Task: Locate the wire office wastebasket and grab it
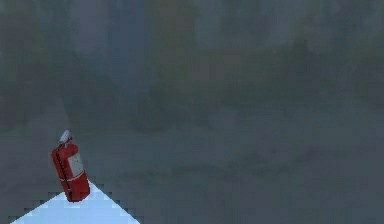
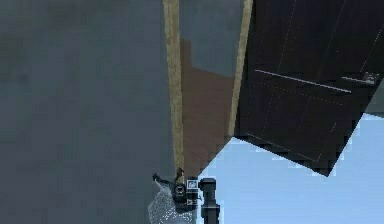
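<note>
**Clerk:** Forward view, from the left. What is entered?

**Checker:** Item one: fire extinguisher (image 1: 70,172), red with a pale top, leaning a little, low at the left. It stands where the pale blue floor (image 1: 88,212) meets the grey wall (image 1: 230,90). That wall runs across to the right edge.

**Clerk:** Arm side view, same order.

**Checker:** Item two: grey side wall (image 2: 80,90), plain, on the left. Item three: wooden door frame (image 2: 172,80), with its near post upright just left of the middle. A brown surface (image 2: 205,110) shows through the opening, and the second post (image 2: 241,60) stands to its right. Item four: dark door (image 2: 310,80), standing open at upper right, with a thin pale line slanting across it. Item five: pale floor (image 2: 300,190), lower right.

**Clerk:** And the arm?

**Checker:** Arm (image 2: 211,208): a dark bar at the bottom edge, just right of the middle. Two white marker squares sit at its end. The claw (image 2: 165,183) is left of them, at the foot of the near post.

**Clerk:** State of the claw?

**Checker:** I cannot tell from these pictures how its fingers stand.

**Clerk:** The task's thing?

**Checker:** Wire wastebasket (image 2: 160,207): entered as a pale, see-through mesh form at the bottom edge. It is at the claw's far end, against the grey side wall. It is too small to name with certainty. I cannot tell whether it rests on something or hangs free, nor whether the claw holds anything.
</note>
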